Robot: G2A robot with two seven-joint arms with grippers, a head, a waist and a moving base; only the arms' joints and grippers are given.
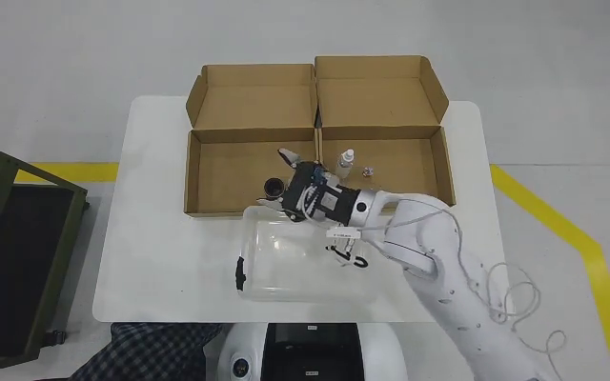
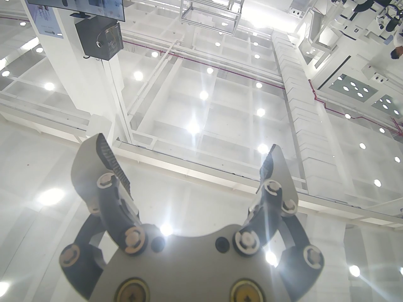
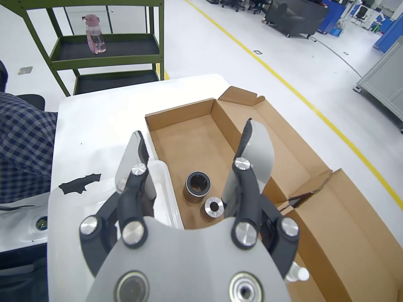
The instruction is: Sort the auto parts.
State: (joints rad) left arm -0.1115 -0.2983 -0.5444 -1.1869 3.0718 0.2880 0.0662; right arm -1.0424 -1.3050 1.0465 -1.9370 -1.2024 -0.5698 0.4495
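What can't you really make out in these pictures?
- Small part in the right-hand box: top view, too small to identify.
- White bottle: right wrist view, mostly hidden behind the right gripper.
- Clear bin: top view, the arm covers part of its inside.

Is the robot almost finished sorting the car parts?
Probably nearly. Done: a dark ring and a silver ring sit in one box; a small bottle and a tiny metal piece in the other box. In hand: nothing, the right end effector is open near the rings and the left end effector is open. Left: I can't make out any parts in the clear tub, so maybe little.
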